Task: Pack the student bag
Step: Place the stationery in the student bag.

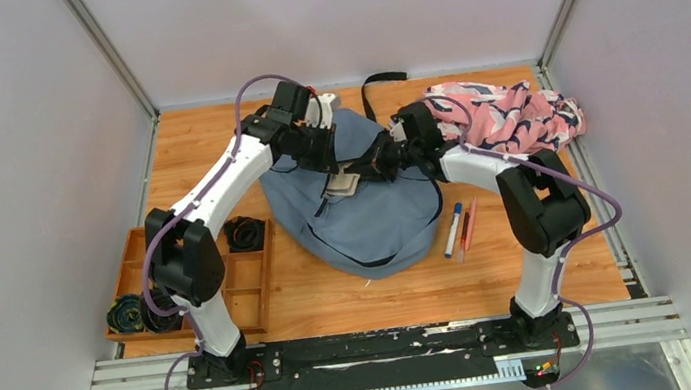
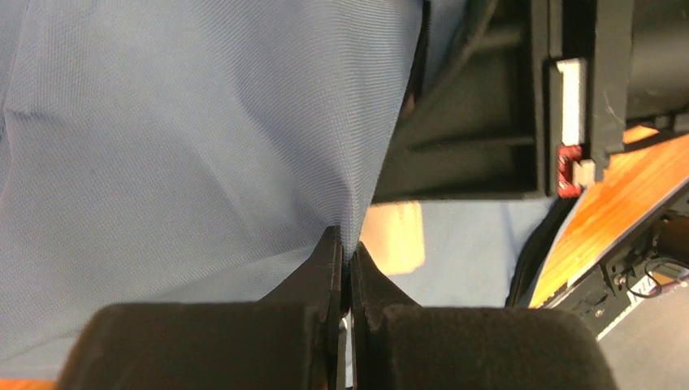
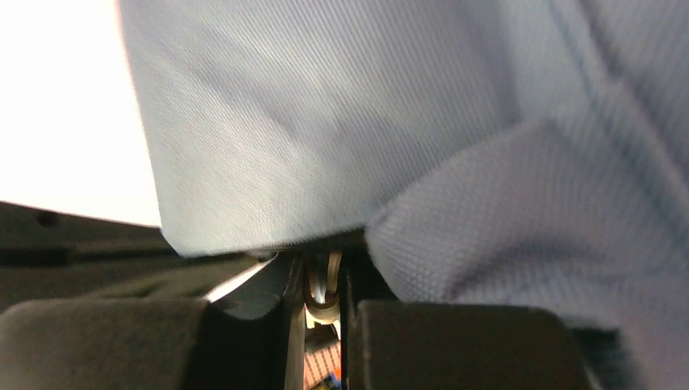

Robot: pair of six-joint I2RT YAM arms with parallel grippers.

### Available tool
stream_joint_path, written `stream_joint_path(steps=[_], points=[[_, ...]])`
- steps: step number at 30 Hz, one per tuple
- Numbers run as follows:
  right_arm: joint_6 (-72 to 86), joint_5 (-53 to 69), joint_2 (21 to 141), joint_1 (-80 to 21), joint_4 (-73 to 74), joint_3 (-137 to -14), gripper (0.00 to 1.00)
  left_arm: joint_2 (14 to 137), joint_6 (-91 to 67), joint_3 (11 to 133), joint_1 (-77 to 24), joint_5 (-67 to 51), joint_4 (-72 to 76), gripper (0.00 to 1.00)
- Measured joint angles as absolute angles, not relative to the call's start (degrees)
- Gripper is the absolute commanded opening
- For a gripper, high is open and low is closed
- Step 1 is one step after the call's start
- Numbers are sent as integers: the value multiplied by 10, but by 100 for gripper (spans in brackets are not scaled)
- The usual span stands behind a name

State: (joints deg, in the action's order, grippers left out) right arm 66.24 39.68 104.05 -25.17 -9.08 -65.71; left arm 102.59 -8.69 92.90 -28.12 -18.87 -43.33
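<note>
The grey-blue student bag (image 1: 365, 218) lies in the middle of the wooden table, its black strap (image 1: 379, 83) at the far end. My left gripper (image 1: 329, 162) is on the bag's upper part; the left wrist view shows it (image 2: 345, 244) shut on a fold of the bag's fabric (image 2: 203, 138). My right gripper (image 1: 381, 162) meets the bag from the right; the right wrist view shows it (image 3: 322, 264) shut on a small metal zipper pull (image 3: 323, 288) under the fabric (image 3: 325, 122). The two grippers sit close together.
A pink-white-navy patterned cloth (image 1: 508, 118) lies at the back right. A blue-capped marker (image 1: 453, 229) and a red pen (image 1: 468, 227) lie right of the bag. A wooden compartment tray (image 1: 257, 282) at the left holds coiled black cables (image 1: 246, 233).
</note>
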Motion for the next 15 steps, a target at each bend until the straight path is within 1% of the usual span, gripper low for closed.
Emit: stream_joint_path(steps=[8, 11, 12, 13, 14, 15], points=[[736, 307, 1043, -256, -207, -635, 0, 1030, -59, 953, -283, -220, -444, 0], [753, 268, 1045, -260, -229, -623, 0, 1034, -54, 958, -283, -228, -450, 0], [755, 258, 1048, -263, -235, -623, 3, 1036, -52, 961, -283, -229, -452, 0], [755, 250, 1051, -266, -240, -624, 14, 1038, -51, 964, -283, -229, -453, 0], [755, 242, 1055, -269, -241, -629, 32, 1041, -50, 968, -283, -229, -456, 0], [755, 235, 1064, -274, -239, -641, 52, 1045, -50, 973, -283, -228, -459, 0]])
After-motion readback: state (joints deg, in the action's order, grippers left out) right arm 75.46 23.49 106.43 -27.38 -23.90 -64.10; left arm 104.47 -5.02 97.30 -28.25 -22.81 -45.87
